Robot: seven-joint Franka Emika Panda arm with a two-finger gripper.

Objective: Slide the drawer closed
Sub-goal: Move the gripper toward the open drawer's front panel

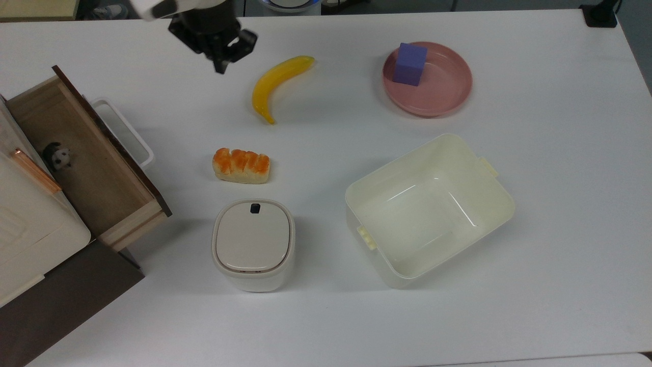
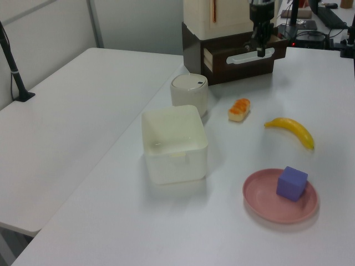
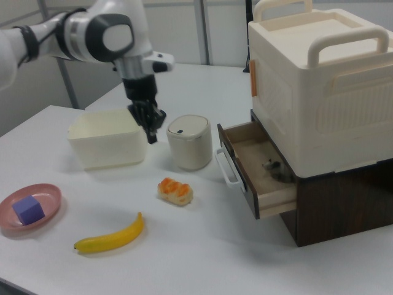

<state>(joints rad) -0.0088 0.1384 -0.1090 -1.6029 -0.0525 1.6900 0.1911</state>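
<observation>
Drawer stood open at the left edge of the top view, with the gripper well apart from it, up near the top of the frame.

The jaws were pressed together to a single dark tip, holding nothing, pointing down over bare table just left of the banana in the top view. The drawer's dark front and white handle lay lower left of that tip, with open table between. In the right view the gripper hung at centre left of the frame, in front of the tub, while the drawer jutted out at centre right under the cream box. A small toy lay inside the drawer.
</observation>
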